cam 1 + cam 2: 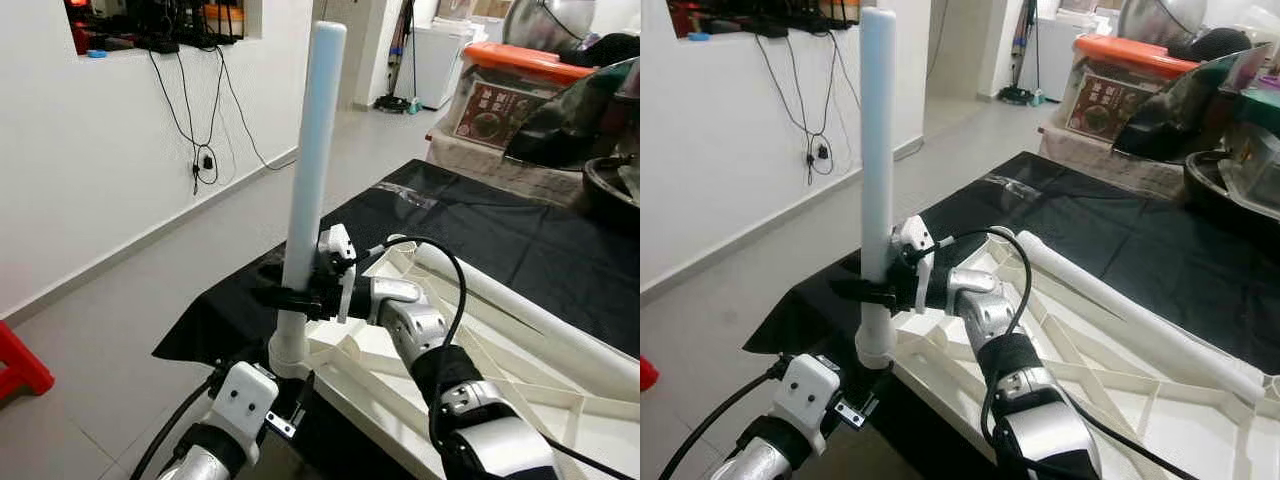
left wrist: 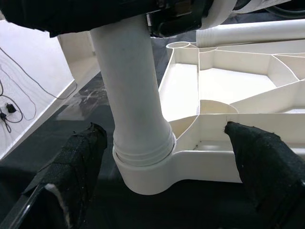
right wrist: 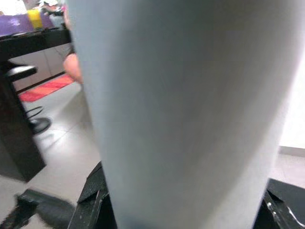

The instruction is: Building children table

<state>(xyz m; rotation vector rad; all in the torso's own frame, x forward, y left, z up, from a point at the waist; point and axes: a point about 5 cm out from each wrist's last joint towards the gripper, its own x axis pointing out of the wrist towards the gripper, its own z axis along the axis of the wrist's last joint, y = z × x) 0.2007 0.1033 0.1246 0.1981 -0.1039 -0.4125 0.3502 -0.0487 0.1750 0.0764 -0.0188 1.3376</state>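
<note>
A white ribbed tabletop [image 1: 520, 400] lies upside down on a black cloth. A white table leg [image 1: 312, 150] stands upright in the round corner socket [image 1: 288, 355] at the near left corner. My right gripper [image 1: 290, 297] is shut on the leg just above the socket, and the leg [image 3: 181, 109] looms close in the right wrist view. My left gripper [image 1: 295, 398] sits low in front of that corner. It is open, with one black finger [image 2: 78, 162] on each side of the socket [image 2: 147, 167], touching nothing. A second leg [image 1: 520, 310] lies across the tabletop.
The black-covered table [image 1: 480, 225] ends at its near left corner, with bare floor [image 1: 150, 290] beyond. A red stool [image 1: 15, 362] stands at the far left. Cables [image 1: 205, 160] hang on the white wall. An orange-lidded box [image 1: 510, 95] and dark bags crowd the far right.
</note>
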